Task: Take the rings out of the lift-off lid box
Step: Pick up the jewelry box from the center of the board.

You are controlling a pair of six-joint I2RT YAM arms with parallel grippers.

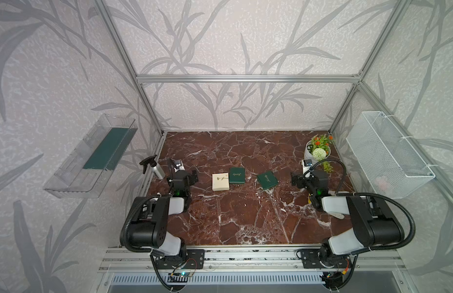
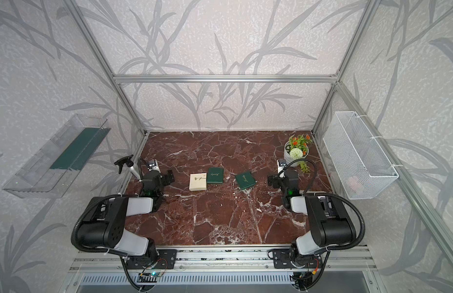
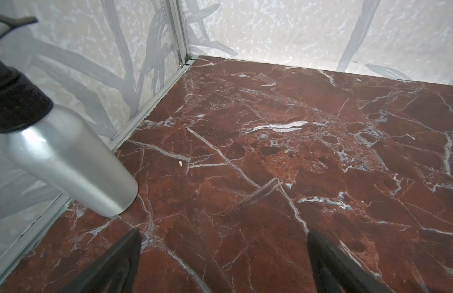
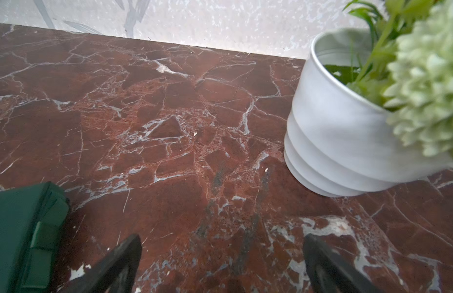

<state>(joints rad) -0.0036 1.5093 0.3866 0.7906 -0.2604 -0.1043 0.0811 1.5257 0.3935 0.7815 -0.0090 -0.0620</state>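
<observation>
Three small closed square boxes lie mid-table in both top views: a cream box (image 1: 220,181) (image 2: 198,181), a dark green box (image 1: 237,175) (image 2: 215,175) touching its right side, and a second green box (image 1: 267,180) (image 2: 245,180) set apart and turned askew. I cannot tell which is the lift-off lid box. The rings are hidden. My left gripper (image 1: 193,175) (image 3: 224,253) hangs open left of the cream box, over bare marble. My right gripper (image 1: 295,179) (image 4: 221,253) is open and empty, right of the askew green box (image 4: 22,233).
A silver spray bottle (image 1: 154,167) (image 3: 68,162) stands by the left wall, close to the left gripper. A white pot of flowers (image 1: 318,151) (image 4: 347,126) sits at the back right. On the side walls hang a clear tray (image 1: 93,157) and a white wire basket (image 1: 390,154).
</observation>
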